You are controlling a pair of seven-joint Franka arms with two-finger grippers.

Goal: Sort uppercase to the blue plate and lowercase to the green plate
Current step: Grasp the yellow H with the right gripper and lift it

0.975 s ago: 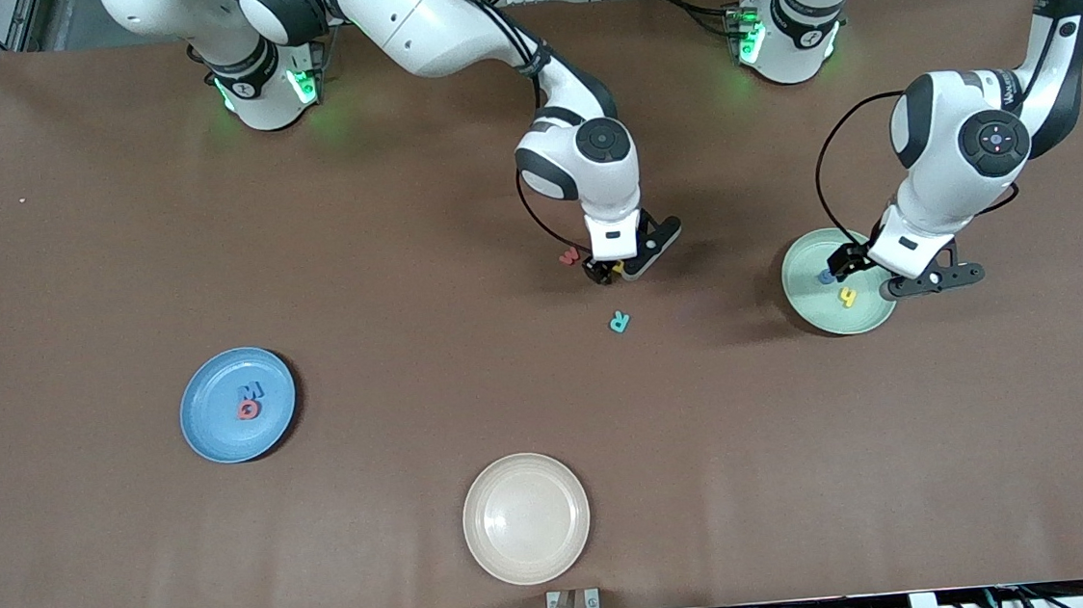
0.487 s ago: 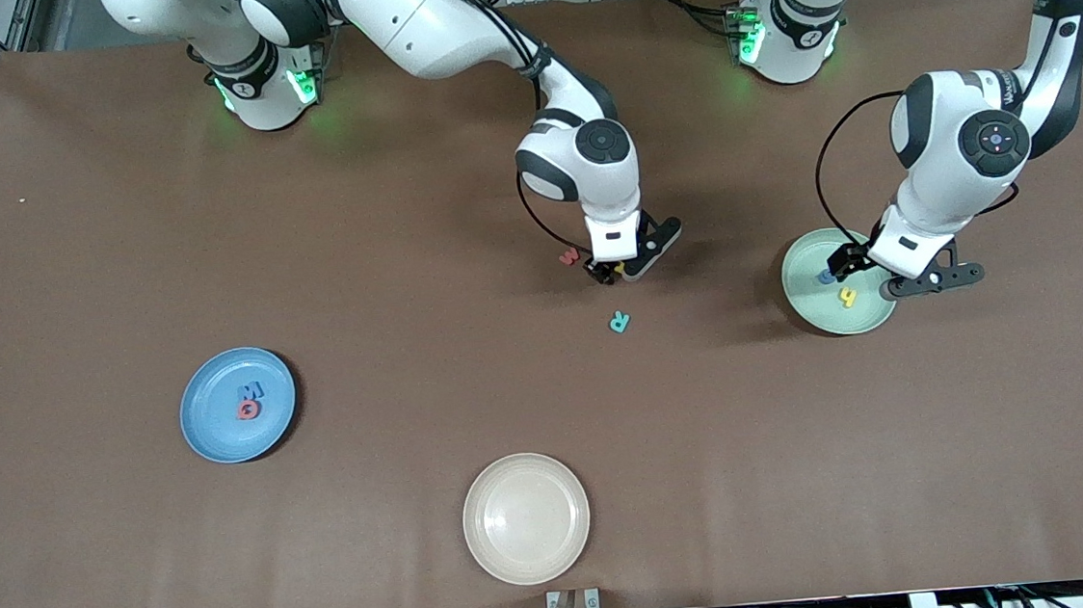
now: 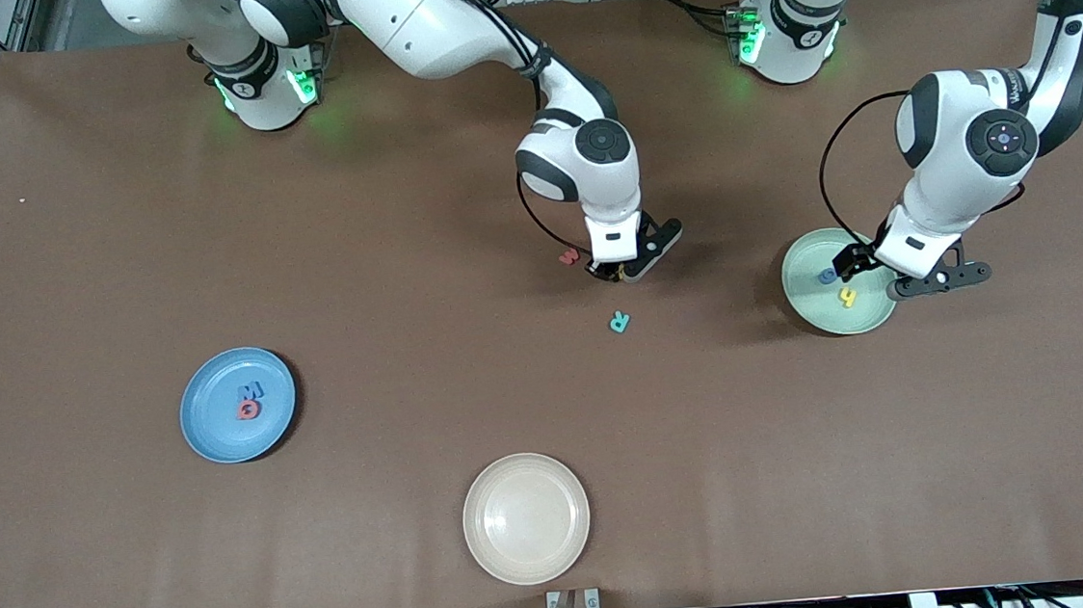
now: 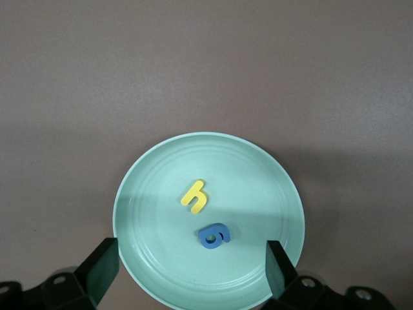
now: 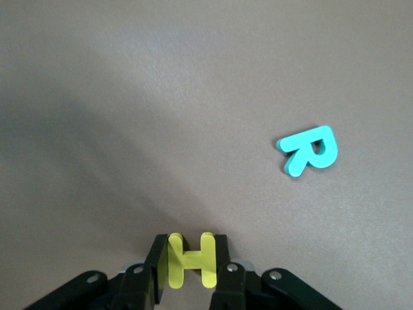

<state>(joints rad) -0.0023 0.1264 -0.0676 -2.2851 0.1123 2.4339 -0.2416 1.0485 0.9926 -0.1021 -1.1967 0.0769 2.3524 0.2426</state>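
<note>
Sitting nearest the front camera is a smooth cream plate (image 3: 526, 518), round and shallow, with nothing in it. Farther back, toward the right arm's end of the brown matte table (image 3: 111, 232), the blue plate (image 3: 213, 426) carries a blue M (image 3: 251, 391) touching a red Q (image 3: 247, 410). Mid-table, a teal R (image 3: 619, 321) of flat foam lies alone; just above it the right gripper (image 5: 187, 261) is down at the tabletop with its dark fingers pressed against both sides of the yellow H (image 5: 191, 259). A red w (image 3: 569, 256) lies beside that gripper. At the left arm's end, the left gripper (image 4: 190, 265) hovers over the ridged green plate (image 4: 148, 194), fingers spread wide, above a yellow h (image 4: 194, 196) and a blue rounded letter (image 4: 214, 236).
</note>
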